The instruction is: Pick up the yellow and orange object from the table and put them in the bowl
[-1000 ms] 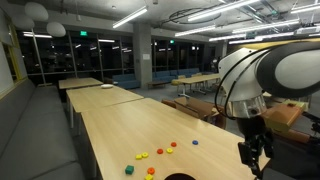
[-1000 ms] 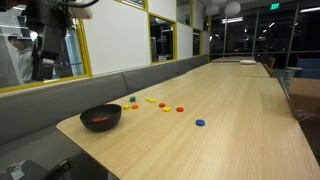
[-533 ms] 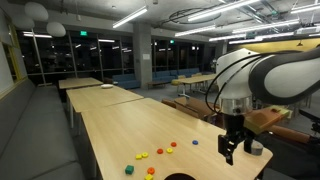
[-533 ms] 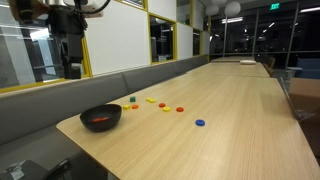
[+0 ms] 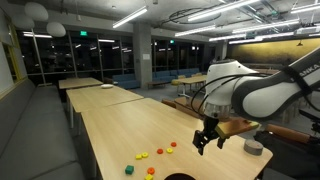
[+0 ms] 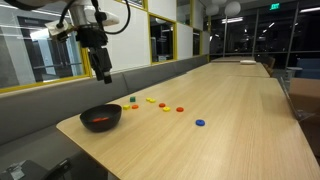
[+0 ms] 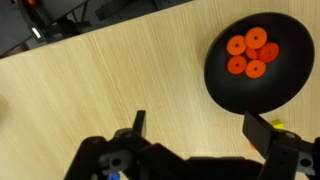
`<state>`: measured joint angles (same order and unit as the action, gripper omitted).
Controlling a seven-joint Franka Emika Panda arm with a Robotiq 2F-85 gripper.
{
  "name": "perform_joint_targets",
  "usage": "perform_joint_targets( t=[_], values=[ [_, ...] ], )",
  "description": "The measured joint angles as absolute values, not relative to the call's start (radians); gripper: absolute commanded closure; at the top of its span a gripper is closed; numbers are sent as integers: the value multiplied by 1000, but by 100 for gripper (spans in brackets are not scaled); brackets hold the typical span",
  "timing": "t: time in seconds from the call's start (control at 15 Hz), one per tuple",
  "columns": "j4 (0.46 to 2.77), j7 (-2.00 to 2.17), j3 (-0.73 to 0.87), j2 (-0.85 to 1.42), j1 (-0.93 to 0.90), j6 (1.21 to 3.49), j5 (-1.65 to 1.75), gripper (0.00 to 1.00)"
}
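The claw hangs released and empty above the desk beside the bowl. Six orange-looking discs lie inside, possibly red ones. A yellow piece and an orange piece lie on the desk beside the bowl, not yet picked

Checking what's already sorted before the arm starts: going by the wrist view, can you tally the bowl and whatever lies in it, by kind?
Black bowl: 1
Orange-red discs inside it: 6
Total: 7
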<state>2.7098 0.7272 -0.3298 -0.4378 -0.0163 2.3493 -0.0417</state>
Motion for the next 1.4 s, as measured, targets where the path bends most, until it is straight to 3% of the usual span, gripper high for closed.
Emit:
perform_joint_targets(
  t=[0.6,1.4],
  values=[
    [2518,951,-305,-50,22,2527,181,0],
    [2154,967,-141,355,-154,2536,161,0]
  ],
)
